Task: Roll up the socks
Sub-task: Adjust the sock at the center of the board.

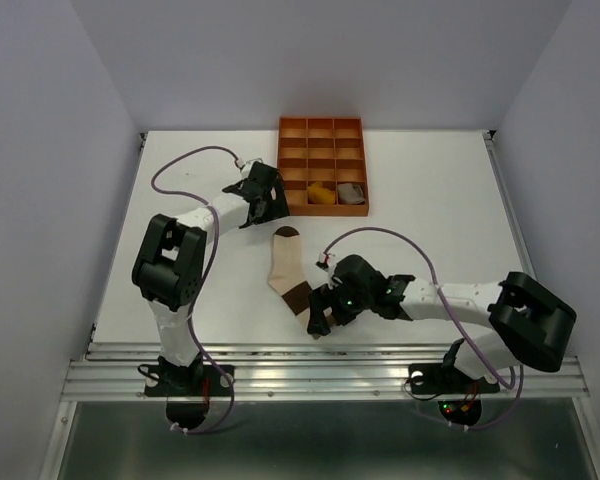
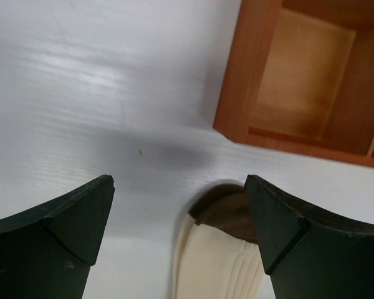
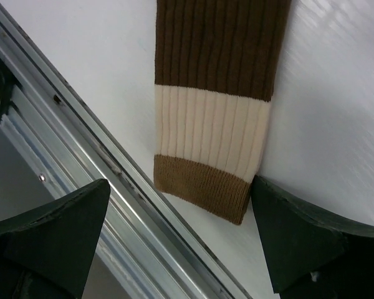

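Observation:
The brown-cream-white sock [image 1: 288,268] lies flat on the table, brown toe towards the tray, cuff towards the near edge. My left gripper [image 1: 264,206] is open just above and left of the toe; in the left wrist view the toe [image 2: 232,246] lies between the open fingers, close to the right one, and my left gripper [image 2: 179,187] holds nothing. My right gripper [image 1: 320,320] is open at the cuff; in the right wrist view my right gripper [image 3: 179,184] straddles the tan cuff [image 3: 202,182], not gripping it. A mustard sock [image 1: 322,195] and a taupe sock [image 1: 352,190] sit bunched in the tray's front compartments.
The orange compartment tray [image 1: 323,212] stands at the back centre; its corner [image 2: 249,81] is just beyond the left fingers. The metal rail at the table's near edge [image 3: 81,156] runs right beside the cuff. White walls enclose the table on three sides.

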### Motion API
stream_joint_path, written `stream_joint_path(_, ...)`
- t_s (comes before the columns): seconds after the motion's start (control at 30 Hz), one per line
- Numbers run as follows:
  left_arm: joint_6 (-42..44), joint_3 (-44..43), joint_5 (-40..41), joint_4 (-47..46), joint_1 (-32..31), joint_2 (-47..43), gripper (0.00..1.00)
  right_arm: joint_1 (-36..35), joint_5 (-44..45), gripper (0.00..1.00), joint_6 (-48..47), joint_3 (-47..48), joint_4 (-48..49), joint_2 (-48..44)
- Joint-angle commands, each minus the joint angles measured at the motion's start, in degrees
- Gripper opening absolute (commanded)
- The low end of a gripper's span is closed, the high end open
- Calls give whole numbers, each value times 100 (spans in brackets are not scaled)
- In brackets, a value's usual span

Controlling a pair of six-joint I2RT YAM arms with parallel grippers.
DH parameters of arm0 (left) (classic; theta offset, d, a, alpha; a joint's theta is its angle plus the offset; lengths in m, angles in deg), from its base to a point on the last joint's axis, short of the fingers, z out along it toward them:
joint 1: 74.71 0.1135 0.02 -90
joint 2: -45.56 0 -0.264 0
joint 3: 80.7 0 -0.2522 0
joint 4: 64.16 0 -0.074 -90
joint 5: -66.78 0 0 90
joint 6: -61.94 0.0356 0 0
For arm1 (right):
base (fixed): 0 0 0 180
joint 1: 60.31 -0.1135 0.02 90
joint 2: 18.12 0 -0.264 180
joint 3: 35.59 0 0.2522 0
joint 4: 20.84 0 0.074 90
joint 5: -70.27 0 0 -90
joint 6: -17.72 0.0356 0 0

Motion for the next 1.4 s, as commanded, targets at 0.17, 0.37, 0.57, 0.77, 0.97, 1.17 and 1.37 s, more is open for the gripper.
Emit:
stream_joint_path(0.17,264,-815,516,572,220,-623,98,-217,1756,100,-683,1096,-408,394)
stream_joint_path(0.37,-474,-131,649,819,194,-1711,99,-217,3947,100,-1518,1244,-586,-1029)
stream_joint_path(0.57,-1036,1469,297,774,-25,-3504,99,756,4266,100,-2539,1912,680,-1524)
stream_joint_path(0.77,-1825,2752,-213,924,-385,-4832,99,2156,1887,100,-4552,3012,1338,-743)
stream_joint_path(0.97,-3206,3675,-397,740,-1649,-5501,99,2218,-1964,100,-8950,3275,-1062,-416)
stream_joint_path(1.17,-3657,3818,-486,-42,-2188,-4791,99,2148,-2310,100,-10845,2620,-3600,-301)
stream_joint_path(1.37,-3393,3325,-652,-561,-2197,-3648,99,1366,-2292,100,-11196,1046,-2819,-907)
